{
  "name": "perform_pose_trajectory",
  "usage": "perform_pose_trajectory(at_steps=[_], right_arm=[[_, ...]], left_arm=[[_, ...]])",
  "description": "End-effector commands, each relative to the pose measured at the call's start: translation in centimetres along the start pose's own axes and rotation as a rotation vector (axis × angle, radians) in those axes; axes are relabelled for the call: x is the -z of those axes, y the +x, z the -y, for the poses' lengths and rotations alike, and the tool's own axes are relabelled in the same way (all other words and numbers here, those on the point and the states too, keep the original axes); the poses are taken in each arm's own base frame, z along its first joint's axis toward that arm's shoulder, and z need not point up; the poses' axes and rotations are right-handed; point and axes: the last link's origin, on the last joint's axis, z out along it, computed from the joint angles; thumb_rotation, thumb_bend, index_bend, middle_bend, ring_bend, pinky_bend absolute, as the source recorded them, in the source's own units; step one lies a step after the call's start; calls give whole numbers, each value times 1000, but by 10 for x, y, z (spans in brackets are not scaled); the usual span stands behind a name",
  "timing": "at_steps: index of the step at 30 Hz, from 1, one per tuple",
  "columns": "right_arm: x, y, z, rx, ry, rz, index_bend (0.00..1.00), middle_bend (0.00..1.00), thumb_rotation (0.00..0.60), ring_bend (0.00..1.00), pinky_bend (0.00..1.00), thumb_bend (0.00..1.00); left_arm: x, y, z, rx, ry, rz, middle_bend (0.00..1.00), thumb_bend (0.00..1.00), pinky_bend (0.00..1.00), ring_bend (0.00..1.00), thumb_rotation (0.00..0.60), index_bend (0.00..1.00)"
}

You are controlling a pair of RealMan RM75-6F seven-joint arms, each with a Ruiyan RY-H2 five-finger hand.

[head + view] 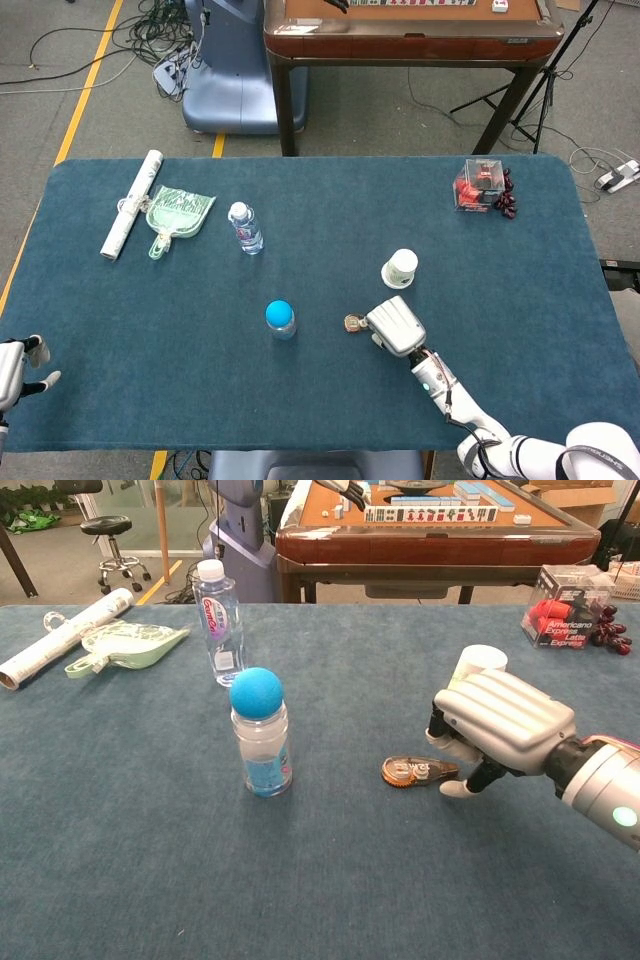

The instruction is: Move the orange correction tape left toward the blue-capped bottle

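Observation:
The orange correction tape (353, 323) (408, 772) lies flat on the blue table, to the right of the blue-capped bottle (280, 318) (260, 735), which stands upright. My right hand (393, 328) (500, 725) hovers over the tape's right end. Its fingers curl down behind the tail and its thumb sits in front of it, so the tail lies between them without a clear grip. My left hand (15, 365) hovers over the table's near left corner with fingers spread and nothing in it.
A white cup (400, 267) (483, 660) stands just behind my right hand. A white-capped water bottle (245, 227), a green dustpan (175, 215) and a paper roll (132, 203) lie at the far left. A red box (480, 185) sits at the far right.

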Motion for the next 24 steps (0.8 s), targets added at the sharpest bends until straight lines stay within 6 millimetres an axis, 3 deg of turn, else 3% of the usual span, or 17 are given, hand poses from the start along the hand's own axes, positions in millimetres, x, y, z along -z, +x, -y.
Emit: perform_pose_trajectory(at_steps=[1,24], right_arm=[[-3,-2,1,-4,-3,3,1000,1000,600,1000,925,0],[-32,-8,2,-32,-40,-8,1000,1000,600,1000,926,0]], left_arm=[[0,0,0,0,2,2,625,22,726,548,600,630],[-1,1,6,5,25,9,625,22,726,548,600,629]])
